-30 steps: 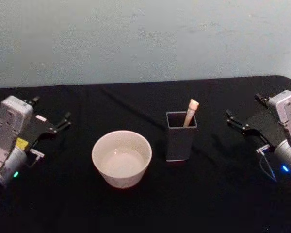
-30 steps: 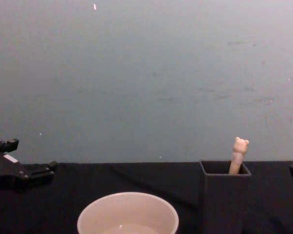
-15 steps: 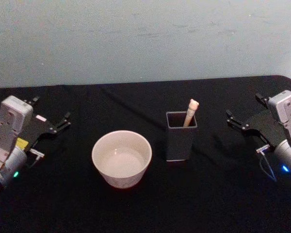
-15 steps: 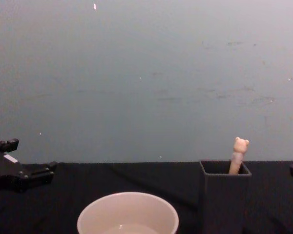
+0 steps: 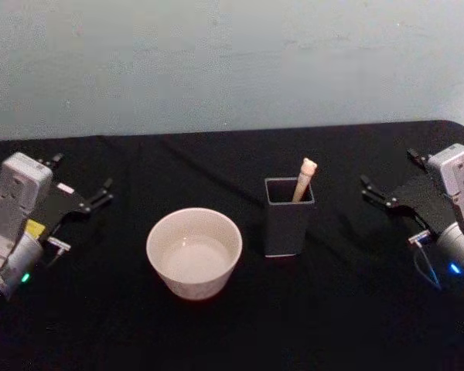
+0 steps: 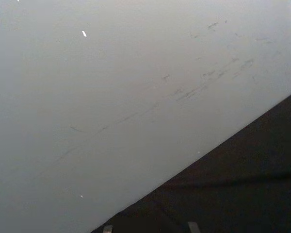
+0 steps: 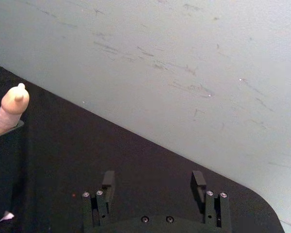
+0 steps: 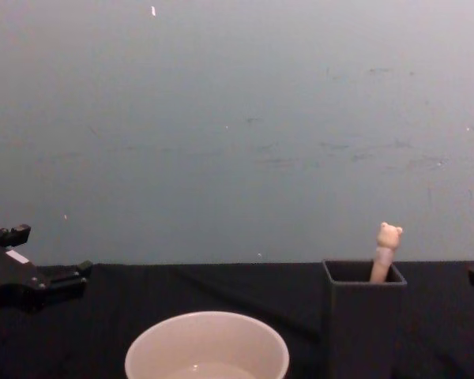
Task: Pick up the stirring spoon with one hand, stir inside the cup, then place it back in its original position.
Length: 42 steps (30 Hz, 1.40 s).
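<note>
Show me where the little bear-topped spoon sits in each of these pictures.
Head view: the spoon stands right of centre, in the dark holder.
Chest view: lower right, the spoon's bear head pokes above the holder.
Right wrist view: the spoon's tip rises from the holder at the edge.
Left wrist view: cannot tell; wall and black cloth.
Shared landmark: the dark holder.

The scene is being lit softly and rather dimly from above. The pale wall (image 5: 232, 62) is being washed in flat, even light. Most of the light is being swallowed by the black tablecloth (image 5: 216, 332), so shadows on it are hardly being made out. The inside of the cup (image 5: 193, 251) is being lit brightest, while the mouth of the dark holder (image 5: 288, 220) is being left in deep shade.
</note>
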### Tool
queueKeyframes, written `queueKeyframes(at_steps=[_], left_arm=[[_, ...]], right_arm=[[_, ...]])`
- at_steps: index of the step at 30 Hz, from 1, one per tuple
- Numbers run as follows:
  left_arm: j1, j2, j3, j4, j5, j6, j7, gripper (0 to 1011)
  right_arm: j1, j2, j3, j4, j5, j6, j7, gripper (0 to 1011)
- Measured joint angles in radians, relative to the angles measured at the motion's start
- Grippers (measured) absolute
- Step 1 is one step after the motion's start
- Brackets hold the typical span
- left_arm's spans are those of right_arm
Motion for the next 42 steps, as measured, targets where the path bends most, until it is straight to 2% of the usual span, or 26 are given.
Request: queueKeyframes(at_steps=[19,22,25,26,31,32,33,36,42], left_arm=[[0.000,0.000,0.000,0.000,0.000,0.000,0.000,1001],[0.000,0.000,0.000,0.000,0.000,0.000,0.000,1001],[0.000,0.000,0.000,0.000,0.000,0.000,0.000,1001],[0.000,0.000,0.000,0.000,0.000,0.000,0.000,1001],[0.000,0.000,0.000,0.000,0.000,0.000,0.000,1001],[0.000,0.000,0.000,0.000,0.000,0.000,0.000,1001],[0.000,0.000,0.000,0.000,0.000,0.000,0.000,1001],[0.000,0.000,0.000,0.000,0.000,0.000,0.000,1001],[0.000,0.000,0.000,0.000,0.000,0.000,0.000,1001]], right_arm=[[0.000,0.000,0.000,0.000,0.000,0.000,0.000,1002],[-0.007,0.001,0.009,-0.009,0.006,-0.003,0.021,1002],[-0.023,0.005,0.031,-0.038,0.052,-0.005,0.073,1002],[-0.023,0.005,0.031,-0.038,0.052,-0.005,0.073,1000],[-0.050,0.013,0.069,-0.090,0.170,0.016,0.185,1000],[-0.057,0.016,0.079,-0.103,0.209,0.033,0.221,1000],[-0.057,0.016,0.079,-0.103,0.209,0.033,0.221,1000],[-0.070,0.022,0.099,-0.132,0.291,0.075,0.306,1002],[-0.068,0.017,0.106,-0.145,0.358,0.124,0.401,1002]])
